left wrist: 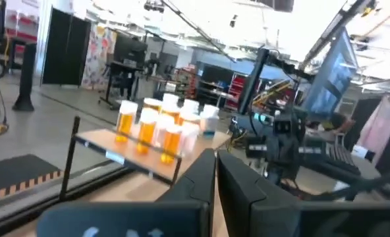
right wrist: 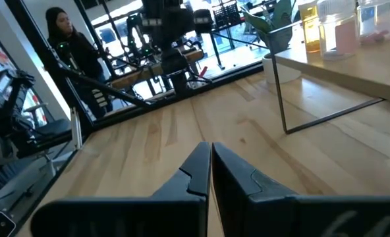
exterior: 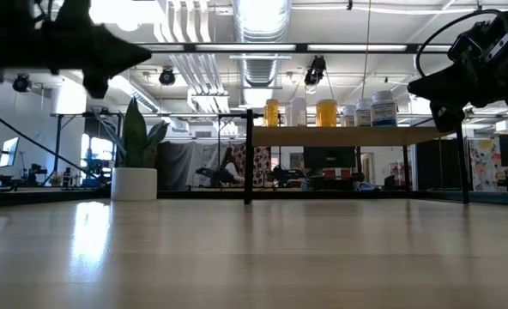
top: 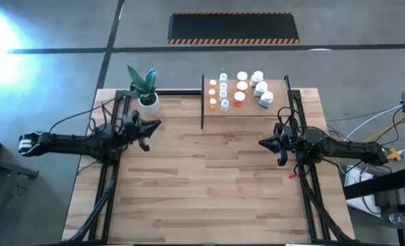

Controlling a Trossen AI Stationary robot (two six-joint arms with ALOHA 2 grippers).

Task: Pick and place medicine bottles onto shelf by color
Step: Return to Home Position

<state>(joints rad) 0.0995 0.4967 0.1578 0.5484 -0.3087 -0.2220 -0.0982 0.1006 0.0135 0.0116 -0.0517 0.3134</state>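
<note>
With the white-capped orange, white and clear medicine bottles (top: 240, 89) standing on the black-posted light-wood shelf (top: 250, 111) at the wooden tabletop's (top: 202, 198) far edge, home the closed, empty left gripper (top: 154, 126) and right gripper (top: 261, 143) clear of the posts.

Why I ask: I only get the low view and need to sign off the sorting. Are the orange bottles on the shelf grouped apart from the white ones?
Observer: Mostly. From above, small orange bottles line the left edge of the shelf and white bottles cluster at its right. Three larger orange bottles stand between.
Operator: Is either arm holding anything?
Observer: No. The wrist views show the left gripper and the right gripper shut and empty.
Operator: Are they over the shelf?
Observer: No. From above, both hover short of it over the table, tips pointing toward each other.
</note>
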